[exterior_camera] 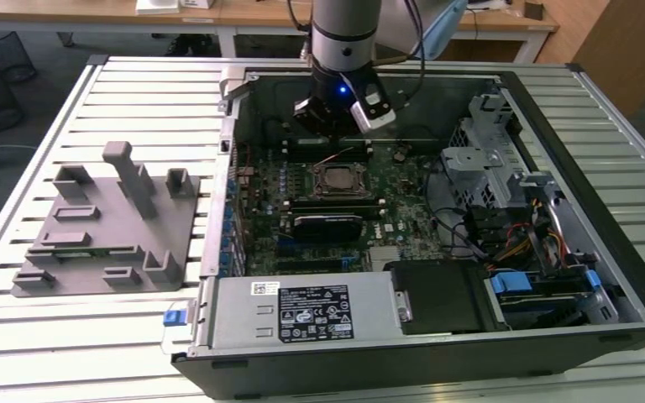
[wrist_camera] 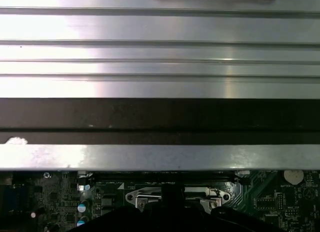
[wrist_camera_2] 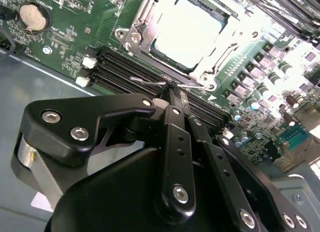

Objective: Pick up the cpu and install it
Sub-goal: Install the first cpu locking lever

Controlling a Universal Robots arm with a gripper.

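In the exterior view, the pincer (exterior_camera: 334, 117) hangs inside the open computer case (exterior_camera: 591, 143) on the slatted table (exterior_camera: 76, 336), just behind the socket, where the cpu (exterior_camera: 335, 178) sits. A grey plastic fixture (exterior_camera: 110, 227) lies on the exterior view's left. In the second wrist view, the cpu (wrist_camera_2: 187, 32) rests in the socket frame (wrist_camera_2: 135, 35); the pincer (wrist_camera_2: 172, 92) looks clenched and holds nothing. In the first wrist view, the socket frame (wrist_camera: 142, 197) lies below the case wall (wrist_camera: 160, 157).

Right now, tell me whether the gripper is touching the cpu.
Apart. In the second wrist view the gripper ends over the memory slots, beside the socket frame, while the cpu sits in the socket, uncovered.
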